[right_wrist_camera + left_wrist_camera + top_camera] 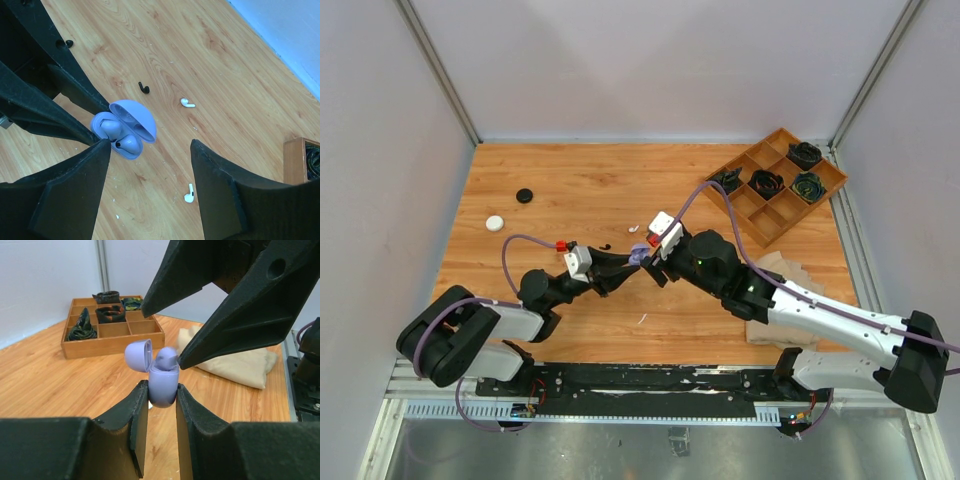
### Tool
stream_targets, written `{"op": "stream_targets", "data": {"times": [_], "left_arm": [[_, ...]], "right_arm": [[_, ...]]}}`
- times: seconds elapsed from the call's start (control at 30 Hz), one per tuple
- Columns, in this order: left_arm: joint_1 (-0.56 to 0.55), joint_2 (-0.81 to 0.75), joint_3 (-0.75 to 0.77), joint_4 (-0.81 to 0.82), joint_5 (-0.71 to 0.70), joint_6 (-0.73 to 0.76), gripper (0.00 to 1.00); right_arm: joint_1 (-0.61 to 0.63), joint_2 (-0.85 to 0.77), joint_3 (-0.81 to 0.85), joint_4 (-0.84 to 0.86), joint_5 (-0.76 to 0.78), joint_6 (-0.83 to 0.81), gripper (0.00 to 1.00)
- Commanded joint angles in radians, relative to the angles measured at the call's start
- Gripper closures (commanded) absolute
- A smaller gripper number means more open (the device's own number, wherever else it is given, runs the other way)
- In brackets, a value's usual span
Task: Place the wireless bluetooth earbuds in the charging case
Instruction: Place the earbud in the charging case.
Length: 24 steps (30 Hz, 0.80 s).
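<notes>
My left gripper [162, 392] is shut on the body of a lavender charging case [164, 385] and holds it well above the table with its lid [138, 355] open. In the right wrist view the case [140, 122] holds two lavender earbuds [107, 126] [129, 144]. One bud [167, 357] stands up above the rim. My right gripper [150, 150] is open and empty right over the case, one finger [80, 175] close beside it. A black earbud [144, 88] and two white earbuds [187, 103] [189, 193] lie loose on the wood. Both grippers meet at mid-table [638, 256].
A wooden divided tray [825, 185] with dark coiled items stands at the back right. A beige cloth [235, 362] lies under the right arm. A black disc [525, 195] and a white disc [495, 223] lie at the left. A thin white sliver [642, 318] lies near the front.
</notes>
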Motion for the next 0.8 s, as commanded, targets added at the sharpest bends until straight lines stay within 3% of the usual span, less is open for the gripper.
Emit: {"op": "stream_targets", "data": {"times": [0.0,0.27,0.77], "left_arm": [[0.004,0.017,0.015,0.248,0.05,0.006,1.0],[0.003,0.025,0.015,0.248,0.065,0.01,1.0],[0.004,0.039,0.018,0.248,0.145,0.039,1.0]], "right_arm": [[-0.01,0.014,0.038,0.014,-0.006,0.017,0.34],[-0.021,-0.001,0.063,-0.063,-0.022,-0.011,0.29],[-0.166,-0.033,0.124,-0.319,-0.41,-0.185,0.05]]}}
